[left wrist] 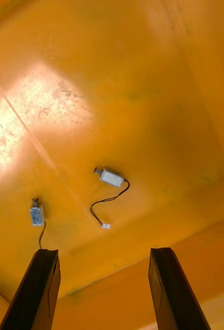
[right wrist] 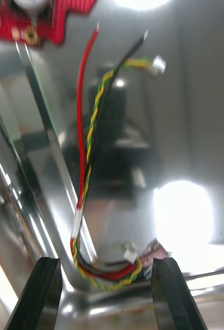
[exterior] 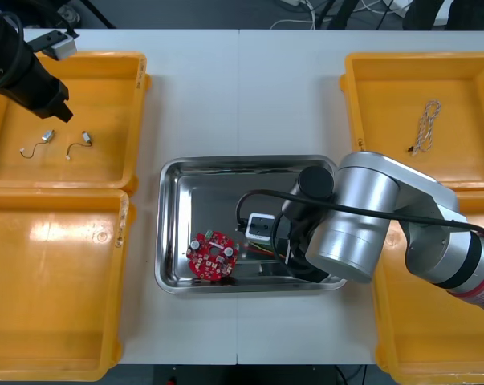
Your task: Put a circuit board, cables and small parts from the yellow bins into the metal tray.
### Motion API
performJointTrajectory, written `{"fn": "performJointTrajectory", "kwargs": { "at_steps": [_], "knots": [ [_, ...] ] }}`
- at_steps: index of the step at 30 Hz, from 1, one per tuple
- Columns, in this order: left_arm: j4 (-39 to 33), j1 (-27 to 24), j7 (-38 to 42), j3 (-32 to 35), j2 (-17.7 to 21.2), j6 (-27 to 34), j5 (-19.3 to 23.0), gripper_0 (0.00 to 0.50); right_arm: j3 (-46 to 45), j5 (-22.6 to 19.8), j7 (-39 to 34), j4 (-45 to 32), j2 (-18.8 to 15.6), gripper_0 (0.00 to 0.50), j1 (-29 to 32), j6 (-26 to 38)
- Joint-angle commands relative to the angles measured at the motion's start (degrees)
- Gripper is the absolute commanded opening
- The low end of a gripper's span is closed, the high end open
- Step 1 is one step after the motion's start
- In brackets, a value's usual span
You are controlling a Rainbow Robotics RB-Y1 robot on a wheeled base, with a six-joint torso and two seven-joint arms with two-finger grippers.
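My right gripper (right wrist: 106, 296) hangs open just above the metal tray (exterior: 171, 210). The red and yellow cable (right wrist: 91, 129) lies on the tray floor, and its coiled end sits between my fingers without touching them. A round red circuit board (exterior: 212, 254) lies in the tray's front left part, and its edge (right wrist: 34, 18) shows beyond the cable's far end. My left gripper (left wrist: 104, 289) is open over the far left yellow bin (exterior: 113, 72). Two small metal parts (left wrist: 111, 177) (left wrist: 36, 213) with thin leads lie on the bin floor ahead of its fingers.
A twisted white cable (exterior: 425, 127) lies in the far right yellow bin (exterior: 362, 96). The near left yellow bin (exterior: 57, 281) holds nothing I can see. My right arm's body covers the tray's right front corner.
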Motion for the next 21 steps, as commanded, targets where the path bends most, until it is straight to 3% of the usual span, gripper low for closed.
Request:
{"fn": "performJointTrajectory", "kwargs": {
  "at_steps": [1,12,21],
  "knots": [
    [1.3,-3.3,-4.0,1.2,1.1,-2.7,-1.0,0.500,-4.1,-0.3,-1.1,-3.3,0.7,0.500,0.0,3.7],
    [5.7,-3.3,-5.7,-1.8,0.9,-9.4,-1.9,0.500,-13.8,-4.6,-1.2,-6.3,2.3,0.500,-1.4,14.4],
    [8.7,-3.3,-7.3,-2.8,0.9,-13.0,-2.0,0.500,-25.2,-8.4,-2.1,-6.3,2.9,0.500,-5.1,14.4]
  ]
}}
